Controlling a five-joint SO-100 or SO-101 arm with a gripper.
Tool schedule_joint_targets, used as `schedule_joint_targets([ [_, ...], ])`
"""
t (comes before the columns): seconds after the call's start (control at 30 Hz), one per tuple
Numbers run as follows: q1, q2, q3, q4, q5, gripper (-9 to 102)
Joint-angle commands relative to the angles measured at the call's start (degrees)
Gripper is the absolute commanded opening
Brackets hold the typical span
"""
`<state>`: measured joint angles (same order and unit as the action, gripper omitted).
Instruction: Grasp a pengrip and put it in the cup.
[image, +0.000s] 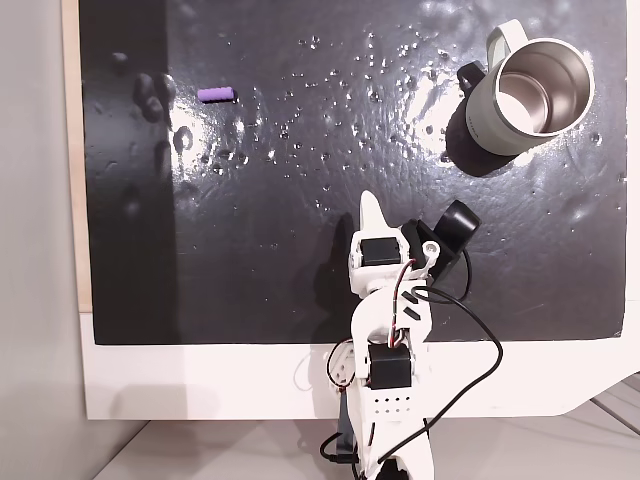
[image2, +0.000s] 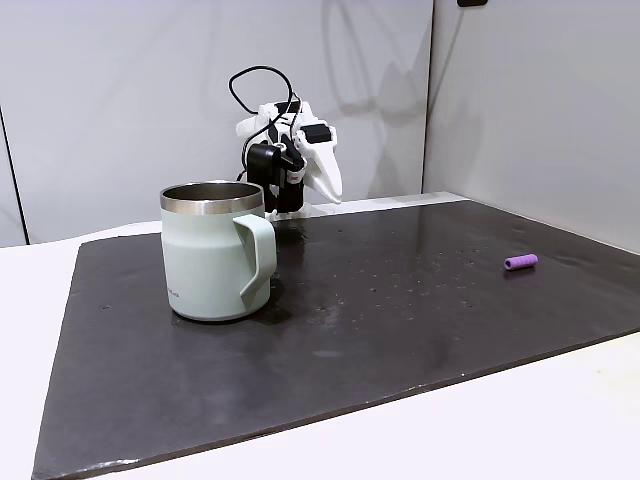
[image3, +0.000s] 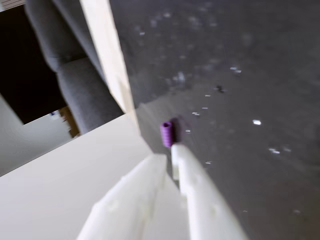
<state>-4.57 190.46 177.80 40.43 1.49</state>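
The small purple pengrip (image: 216, 95) lies on the black mat at the upper left of a fixed view, and at the right (image2: 520, 262) of the other one. The pale grey-green cup (image: 530, 95) stands upright at the upper right, steel inside showing, handle toward the left; in the other fixed view the cup (image2: 212, 255) is front left. My white gripper (image: 372, 208) hangs over the middle of the mat, far from both. In the wrist view its fingers (image3: 167, 155) lie together, shut and empty, with the pengrip (image3: 166, 134) in line just beyond their tips.
The black mat (image: 300, 280) has glossy bumps and specks, denser at the left. It lies on a white table (image: 200, 380) with a pale wooden strip (image: 70, 150) along the mat's left edge. The arm's black cable (image: 470, 330) loops at the right of the base.
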Motion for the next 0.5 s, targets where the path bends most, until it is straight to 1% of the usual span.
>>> schedule_joint_targets([
  [0.0,-2.72,-1.93,-9.58,5.62,-0.44,0],
  [0.2,-5.63,-20.13,-29.18,12.92,-0.35,0],
  [0.47,-8.88,-47.81,-58.27,23.99,7.29,0],
])
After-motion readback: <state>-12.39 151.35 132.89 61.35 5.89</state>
